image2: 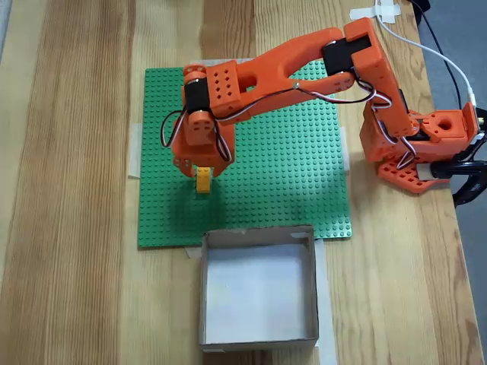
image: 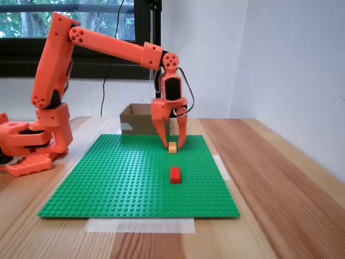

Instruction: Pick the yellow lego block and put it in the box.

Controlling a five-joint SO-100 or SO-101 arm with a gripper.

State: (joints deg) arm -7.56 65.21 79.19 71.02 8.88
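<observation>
Gripper (image: pixel 174 144) pointed straight down, fingers partly spread, straddling yellow lego block (image: pixel 172 147); firm grip could not be judged. Block sat on green baseplate (image: pixel 108 178), long axis toward box (image2: pixel 259 336), at 5 o'clock from block in a fixed view.

No readable writing anywhere

No letters, numbers, brand marks or signs can be made out in either fixed view: not on the orange arm, the green baseplate, the bricks, the cardboard box, the tape strips, the wall or the window.
</observation>
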